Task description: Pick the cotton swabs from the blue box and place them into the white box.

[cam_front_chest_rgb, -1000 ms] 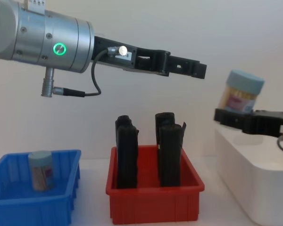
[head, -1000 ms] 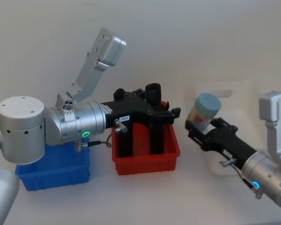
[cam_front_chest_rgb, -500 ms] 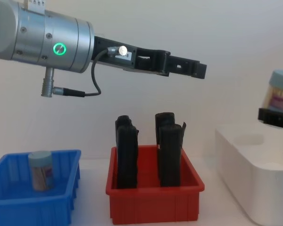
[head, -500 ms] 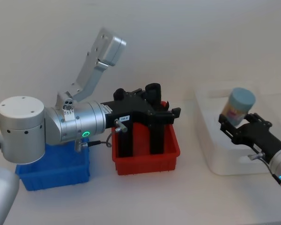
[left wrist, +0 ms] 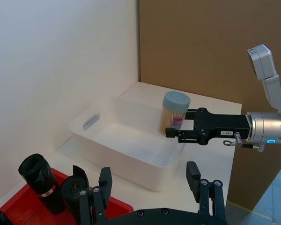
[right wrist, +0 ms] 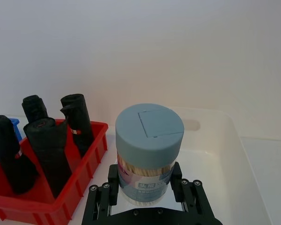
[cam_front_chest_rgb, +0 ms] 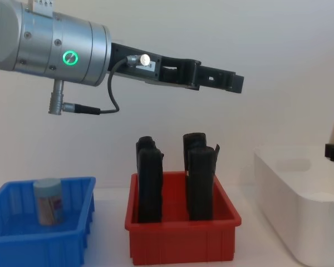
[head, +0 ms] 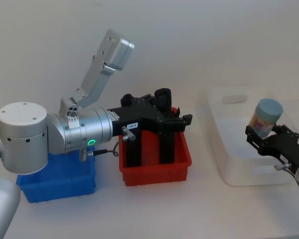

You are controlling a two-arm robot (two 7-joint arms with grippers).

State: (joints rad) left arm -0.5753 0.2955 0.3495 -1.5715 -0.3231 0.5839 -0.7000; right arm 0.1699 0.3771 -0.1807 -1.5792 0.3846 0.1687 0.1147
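One jar of cotton swabs point(head: 265, 115) with a pale blue lid is upright in my right gripper point(head: 265, 131), which is shut on it above the white box point(head: 225, 167). The right wrist view has the jar point(right wrist: 149, 151) clamped between both fingers over the box's floor. From the left wrist view the jar point(left wrist: 174, 112) hangs over the box's point(left wrist: 113, 151) far side. A second jar point(cam_front_chest_rgb: 48, 201) stands in the blue box point(cam_front_chest_rgb: 22, 245) at the left. My left gripper point(cam_front_chest_rgb: 225, 82) stays high above the red bin, open with nothing in it.
A red bin point(head: 155, 175) with several upright black rolls point(cam_front_chest_rgb: 149, 181) stands between the blue box point(head: 60, 188) and the white box point(cam_front_chest_rgb: 292, 192). My left arm point(head: 79, 130) stretches across the blue box and covers most of it in the head view.
My right gripper has carried the jar to the right and somewhat down, from the white box's left rim to over its inside. The left arm has not moved.
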